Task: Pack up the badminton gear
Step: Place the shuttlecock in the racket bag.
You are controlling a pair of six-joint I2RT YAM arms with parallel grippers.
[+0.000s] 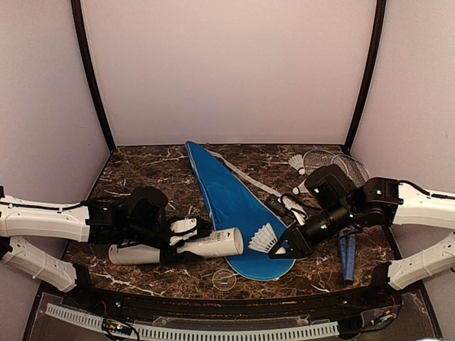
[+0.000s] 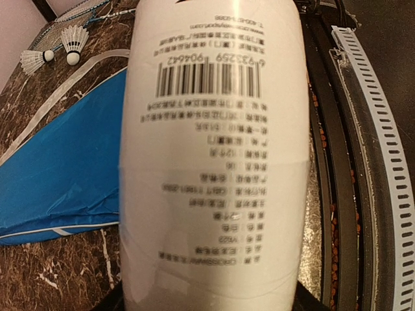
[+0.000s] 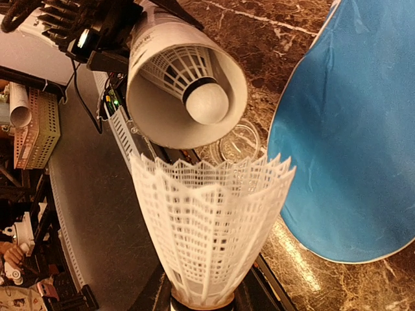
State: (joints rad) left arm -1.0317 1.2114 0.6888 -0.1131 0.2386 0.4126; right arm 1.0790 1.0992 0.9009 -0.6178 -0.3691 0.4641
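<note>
Presently, left tool [image 1: 185, 239]: closed around the middle of the tube [image 1: 190, 248], which lies on its side just above the counter [image 1: 142, 170], near the front edge.
Tube mouth: open and facing right, toward the right tool.
Tube label: barcode and small print face the left wrist camera [image 2: 214, 162].
Right tool [image 1: 282, 249]: pinching the held shuttlecock [image 1: 264, 238] by its cork end, its dark fingers [image 3: 251, 293] closed on either side of the base.
Held shuttlecock, relative to tools: its skirt [image 3: 207, 220] points at the tube mouth [image 3: 146, 110] and stops just short of it. It hangs over the wide end of the cover.
Inside the tube: one stowed shuttlecock [image 3: 194, 87], cork end toward the mouth.
Loose shuttlecocks: two on the counter at the back right, one [image 1: 297, 162] just beside the racket heads, the other [image 1: 299, 189] a little nearer.
Shuttlecock count: four in all.
Rackets [image 1: 334, 167]: probably two. Their heads overlap at the back right, and the blue handles [image 1: 346, 256] show under the right arm, so the count is not certain.
Cover [image 1: 238, 209]: one, blue, flat on the counter. Its narrow end is at the back and its wide end between the two tools.
Lid [image 1: 226, 282]: one clear round lid on the counter, in front of the tube mouth and apart from it.
</note>
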